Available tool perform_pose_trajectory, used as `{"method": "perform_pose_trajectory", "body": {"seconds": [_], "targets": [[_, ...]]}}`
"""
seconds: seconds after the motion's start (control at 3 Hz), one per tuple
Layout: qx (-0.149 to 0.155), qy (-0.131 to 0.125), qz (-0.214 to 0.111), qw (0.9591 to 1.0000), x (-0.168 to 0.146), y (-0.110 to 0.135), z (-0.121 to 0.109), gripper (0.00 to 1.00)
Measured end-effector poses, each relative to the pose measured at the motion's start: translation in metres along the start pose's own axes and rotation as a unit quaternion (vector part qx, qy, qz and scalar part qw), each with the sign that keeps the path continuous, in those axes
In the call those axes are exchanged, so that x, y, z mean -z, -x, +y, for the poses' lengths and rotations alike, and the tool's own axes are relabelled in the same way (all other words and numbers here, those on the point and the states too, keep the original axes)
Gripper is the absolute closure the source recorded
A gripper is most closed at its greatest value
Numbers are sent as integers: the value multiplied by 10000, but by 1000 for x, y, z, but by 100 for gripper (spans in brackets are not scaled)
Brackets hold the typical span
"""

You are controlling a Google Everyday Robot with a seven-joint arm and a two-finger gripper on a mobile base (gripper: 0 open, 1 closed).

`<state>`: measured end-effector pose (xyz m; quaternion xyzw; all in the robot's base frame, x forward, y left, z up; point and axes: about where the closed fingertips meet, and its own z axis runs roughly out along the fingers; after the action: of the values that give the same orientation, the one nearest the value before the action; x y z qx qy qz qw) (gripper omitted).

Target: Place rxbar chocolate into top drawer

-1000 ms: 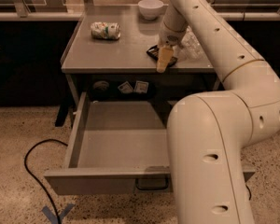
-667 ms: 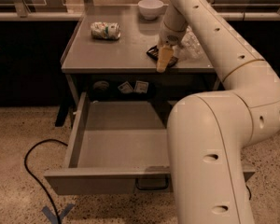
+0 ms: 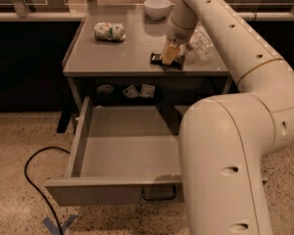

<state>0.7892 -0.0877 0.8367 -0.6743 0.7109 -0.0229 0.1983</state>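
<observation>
Camera view: arm bent down over table; gripper at rxbar chocolate; grasp cannot tell

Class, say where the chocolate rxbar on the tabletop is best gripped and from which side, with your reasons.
Grip the rxbar chocolate across its narrow width, near the middle, coming straight down from above: it lies flat on the table, so only its thin long edges offer purchase. The gripper is right over it, near the table's front edge.

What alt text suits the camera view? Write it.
The robot's end effector is at the rxbar chocolate on the grey table, above the pulled-out top drawer. A crushed can and white bowl sit farther back.
</observation>
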Motion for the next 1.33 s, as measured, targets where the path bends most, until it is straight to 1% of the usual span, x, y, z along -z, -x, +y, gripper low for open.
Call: {"method": "perform_pose_trajectory", "body": {"seconds": [0.33, 0.67, 1.0, 1.33], "targets": [[104, -165, -234, 9995, 36, 22, 2, 100], [277, -312, -567, 9975, 65, 54, 8, 100], [471, -569, -996, 9923, 88, 85, 17, 100], [806, -549, -1531, 9834, 110, 109, 48, 100]]}}
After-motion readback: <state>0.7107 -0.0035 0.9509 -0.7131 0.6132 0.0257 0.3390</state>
